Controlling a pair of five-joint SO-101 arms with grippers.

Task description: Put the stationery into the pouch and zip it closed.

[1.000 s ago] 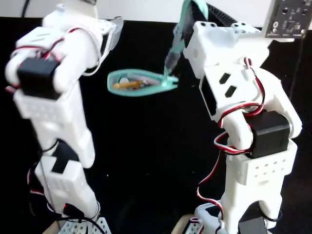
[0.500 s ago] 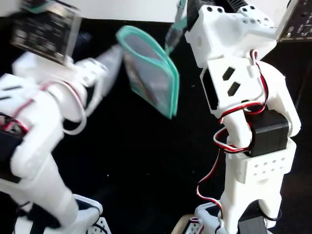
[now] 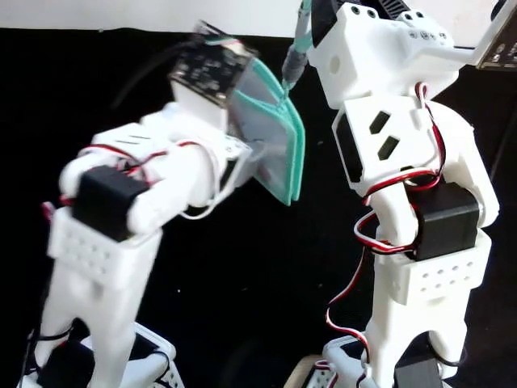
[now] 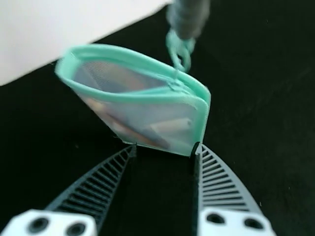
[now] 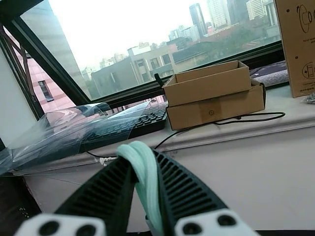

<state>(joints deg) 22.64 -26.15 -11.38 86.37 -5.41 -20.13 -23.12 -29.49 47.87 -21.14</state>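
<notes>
Your left fingers [image 4: 163, 147] are spread fairly wide and are not closed on the pouch [image 4: 142, 108], their tips just at its lower edge. The pouch hangs in the air above the black bench [image 3: 242, 291], touching nothing below it. In the high view it stands on edge, tilted, between the two arms and near the back of the bench. The left arm [image 3: 137, 210] reaches up to it from one side, and the right arm [image 3: 404, 162] stands just beside it.

Your right fingers [image 5: 145, 160] are drawn in narrow and pinch the pouch's teal strap [image 5: 142, 169] between them. From the left wrist view that strap [image 4: 179, 46] runs up from the pouch's top corner, at the end of the zip line, to a dark blurred shape above it.

Through the pouch's see-through side you can make out pale and orange-brown stationery [image 4: 162, 127] lying inside; which pieces they are is too blurred to tell. How far the zip is drawn along the teal rim cannot be told either.

Behind your right fingers the wrist camera looks across a sill with two stacked cardboard boxes [image 5: 211, 93] and a dark keyboard [image 5: 133, 125] in front of a window [image 5: 123, 39].
</notes>
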